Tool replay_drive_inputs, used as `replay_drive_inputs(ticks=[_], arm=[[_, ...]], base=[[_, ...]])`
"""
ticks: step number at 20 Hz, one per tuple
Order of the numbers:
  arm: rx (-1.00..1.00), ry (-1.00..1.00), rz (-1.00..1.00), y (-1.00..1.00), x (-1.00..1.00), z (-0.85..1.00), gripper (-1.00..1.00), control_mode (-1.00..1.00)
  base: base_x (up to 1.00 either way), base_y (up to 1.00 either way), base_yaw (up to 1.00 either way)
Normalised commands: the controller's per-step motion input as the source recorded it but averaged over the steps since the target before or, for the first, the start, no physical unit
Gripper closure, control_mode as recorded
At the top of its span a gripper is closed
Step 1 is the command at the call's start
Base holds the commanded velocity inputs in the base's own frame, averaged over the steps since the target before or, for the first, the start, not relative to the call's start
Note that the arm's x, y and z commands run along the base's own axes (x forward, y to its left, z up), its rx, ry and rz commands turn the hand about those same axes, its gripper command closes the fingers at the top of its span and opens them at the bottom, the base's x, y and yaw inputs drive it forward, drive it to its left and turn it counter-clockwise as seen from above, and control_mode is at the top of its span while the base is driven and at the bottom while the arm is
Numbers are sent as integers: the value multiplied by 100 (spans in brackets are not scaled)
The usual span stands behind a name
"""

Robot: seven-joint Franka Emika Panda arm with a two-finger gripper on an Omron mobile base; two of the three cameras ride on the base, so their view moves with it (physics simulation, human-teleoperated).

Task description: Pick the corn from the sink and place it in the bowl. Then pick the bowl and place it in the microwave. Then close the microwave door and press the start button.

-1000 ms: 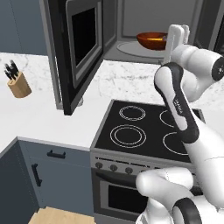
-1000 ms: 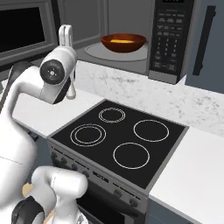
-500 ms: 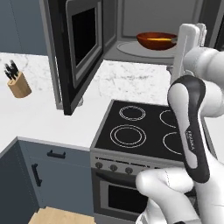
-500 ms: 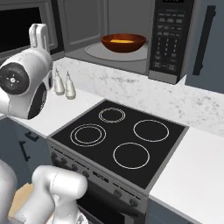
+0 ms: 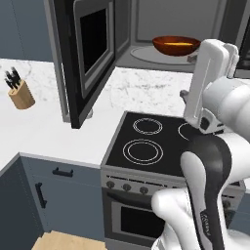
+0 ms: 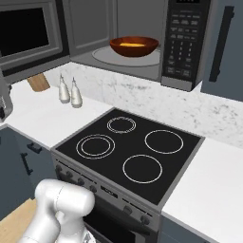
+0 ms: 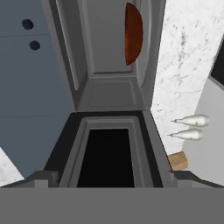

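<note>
**Closing the microwave door: getting behind the panel first**

The bowl already sits on the turntable inside the microwave, and I can see the yellow corn lying in it. So, as I judge it, the step in hand is to shut the microwave door, which stands wide open and sticks out over the counter.

My gripper is released, the jaws spread wide and holding nothing. In the hand view the door lies directly ahead of the finger tips, with its dark glass window just in front of them, and the open cavity with the bowl is further ahead, beyond the door. The two shakers and the knife block are off to one side of the tool.

To do this step well, I would bring the fingers to the outer face of the door near its free edge, far from the hinge. Then I would push in a smooth arc toward the cavity. I should keep the arm away from the shakers, and I would push the door fully shut before going for the start button.
</note>
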Motion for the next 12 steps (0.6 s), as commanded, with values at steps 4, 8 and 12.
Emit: replay_drive_inputs(ticks=[4,8,12], arm=[[8,0,0,53,-100,0,-100,-100],[12,0,-1,50,-100,0,-100,-100],[12,0,-1,52,-90,-10,-100,-100]], base=[[0,0,0],[0,0,0],[0,0,0]])
